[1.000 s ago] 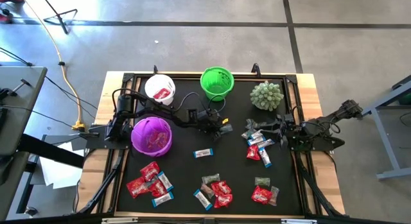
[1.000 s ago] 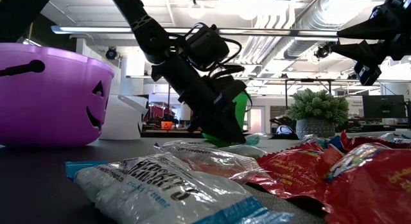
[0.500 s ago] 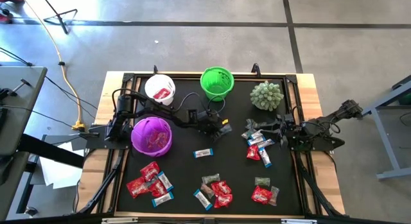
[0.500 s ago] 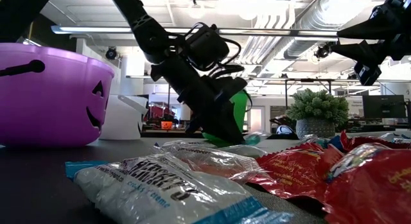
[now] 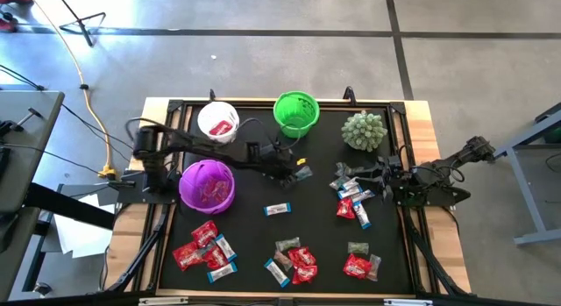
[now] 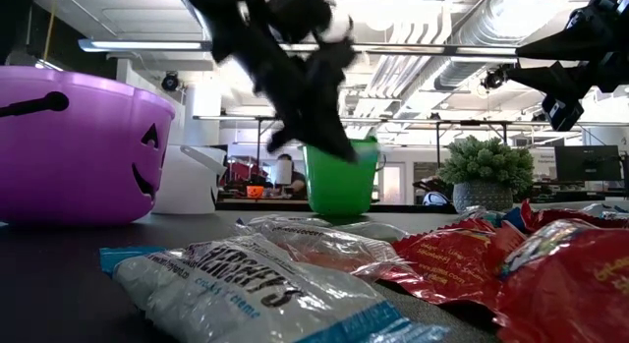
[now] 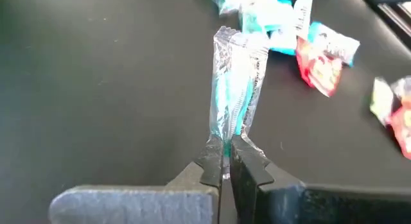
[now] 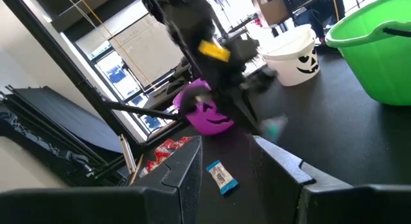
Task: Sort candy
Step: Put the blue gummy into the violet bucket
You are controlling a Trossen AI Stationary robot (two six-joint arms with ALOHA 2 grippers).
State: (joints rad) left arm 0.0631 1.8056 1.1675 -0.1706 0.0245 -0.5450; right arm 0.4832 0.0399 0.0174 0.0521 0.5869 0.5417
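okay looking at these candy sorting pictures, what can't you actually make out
- Left gripper: motion-blurred in the low view; its fingers show clearly only in the left wrist view, shut on a silvery blue candy.
- Contents of the green bucket: hidden by its wall in the low view, too small in the high view.
- Purple bucket: cut off by the low view's left edge.
- Right gripper: too small in the high view to judge.

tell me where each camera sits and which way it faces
high: overhead, looking straight down; both arms, left hand holding a candy.
low: table height, looking across at green bucket; left arm above.
left wrist: past shut fingers at the candy.
right wrist: past open right hand.
Shared: green bucket, high and low.
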